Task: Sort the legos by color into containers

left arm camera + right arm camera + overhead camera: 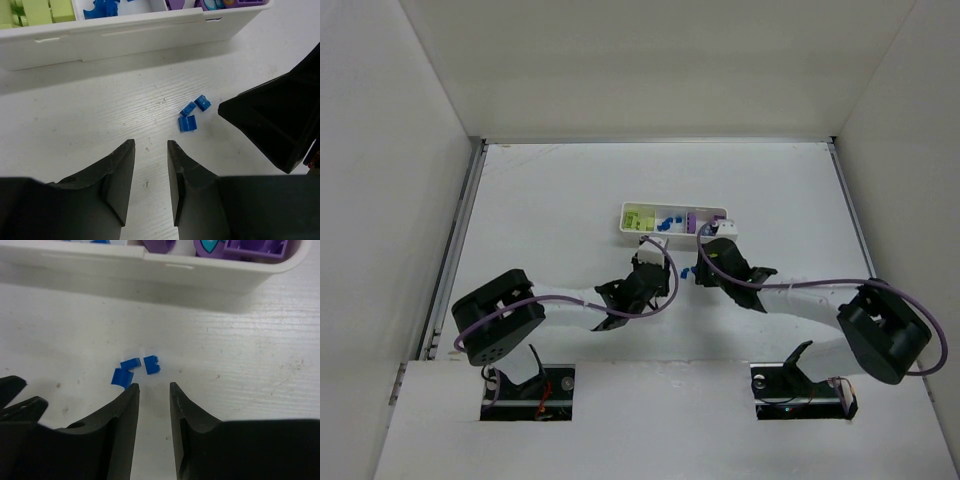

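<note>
The white tray (720,213) lies mid-table, with lime legos (638,217), blue legos (667,222) and purple legos (691,219) in separate compartments. Three tiny blue legos (191,115) lie loose on the table just in front of it, and also show in the right wrist view (135,370). My left gripper (151,145) is open and empty, just short and left of them. My right gripper (154,386) is open and empty, its tips just short of them, the left tip beside the nearest brick. In the top view the left gripper (648,258) and right gripper (705,255) flank them.
The tray's front wall (125,37) runs close behind the loose bricks, and shows in the right wrist view (150,262). The right gripper's black body (275,120) stands close on the right of the left gripper. White walls enclose the table.
</note>
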### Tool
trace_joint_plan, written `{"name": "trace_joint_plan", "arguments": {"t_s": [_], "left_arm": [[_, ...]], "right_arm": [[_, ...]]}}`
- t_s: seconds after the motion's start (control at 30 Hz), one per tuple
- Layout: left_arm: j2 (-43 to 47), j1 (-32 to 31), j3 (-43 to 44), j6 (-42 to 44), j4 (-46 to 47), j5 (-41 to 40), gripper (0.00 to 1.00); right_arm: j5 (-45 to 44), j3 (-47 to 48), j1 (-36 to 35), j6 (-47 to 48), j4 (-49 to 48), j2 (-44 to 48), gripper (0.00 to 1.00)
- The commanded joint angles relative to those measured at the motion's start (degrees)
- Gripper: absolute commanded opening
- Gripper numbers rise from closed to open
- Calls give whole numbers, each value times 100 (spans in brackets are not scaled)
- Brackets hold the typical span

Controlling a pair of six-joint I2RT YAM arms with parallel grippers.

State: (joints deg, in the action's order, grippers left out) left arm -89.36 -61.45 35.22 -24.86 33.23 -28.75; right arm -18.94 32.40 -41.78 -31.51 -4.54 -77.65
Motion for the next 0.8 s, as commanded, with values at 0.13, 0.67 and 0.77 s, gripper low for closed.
{"name": "trace_joint_plan", "arguments": {"t_s": [0.13,0.67,0.77], "left_arm": [[376,41,-279,-185,640,159,30],[569,-38,-297,-353,553,441,31],[648,-108,-323,-388,386,397,33]], "right_arm": [[-110,539,-124,101,401,-435,38],[-189,1171,-71,382,621,-1384,35],[-233,1207,-71,400,612,-1446,29]]}}
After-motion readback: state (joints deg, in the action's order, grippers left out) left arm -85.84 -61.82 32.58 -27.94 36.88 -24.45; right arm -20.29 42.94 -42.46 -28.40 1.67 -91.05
